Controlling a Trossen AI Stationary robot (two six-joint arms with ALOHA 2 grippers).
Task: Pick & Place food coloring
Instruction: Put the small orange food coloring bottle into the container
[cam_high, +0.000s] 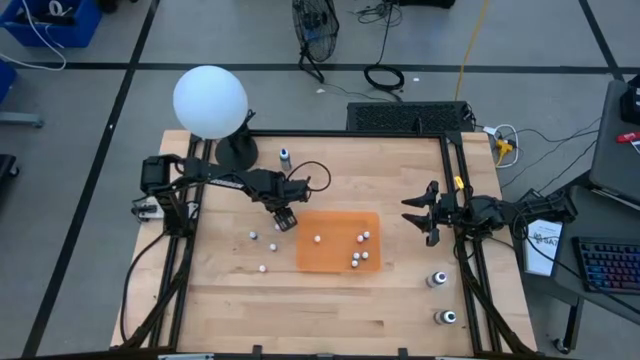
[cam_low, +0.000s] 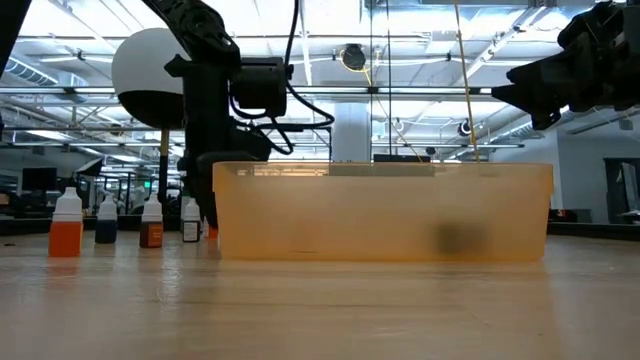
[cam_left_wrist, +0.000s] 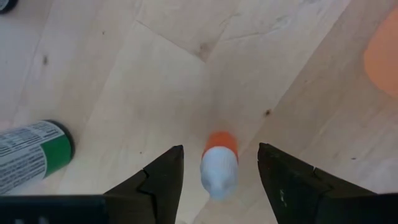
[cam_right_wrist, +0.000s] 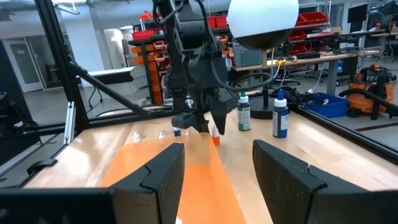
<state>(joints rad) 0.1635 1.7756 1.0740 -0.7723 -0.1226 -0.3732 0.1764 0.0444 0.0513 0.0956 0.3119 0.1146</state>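
While the left hand (cam_high: 284, 219) hung low over the desk (cam_high: 330, 310) just off the tray's (cam_high: 335, 255) left edge, its fingers (cam_left_wrist: 163, 180) stood apart on either side of an orange bottle (cam_left_wrist: 219, 163) with a white cap, without touching it. That bottle stood upright on the wood between them. A green bottle (cam_left_wrist: 34, 152) stood upright close by, farther from the tray. Inside the tray sat several white-capped bottles (cam_high: 358, 259), with one more (cam_high: 316, 239) near its left side. Left of the tray, a few more small bottles (cam_high: 254, 236) stood scattered on the desk. Beyond the tray's far left corner, a bottle (cam_high: 284, 155) stood beside the globe (cam_high: 210, 101). Right of the tray, the right hand (cam_high: 424, 212) waited with its fingers (cam_right_wrist: 155, 177) apart and empty, and two larger bottles (cam_high: 437, 279) stood past the tray's near right corner.
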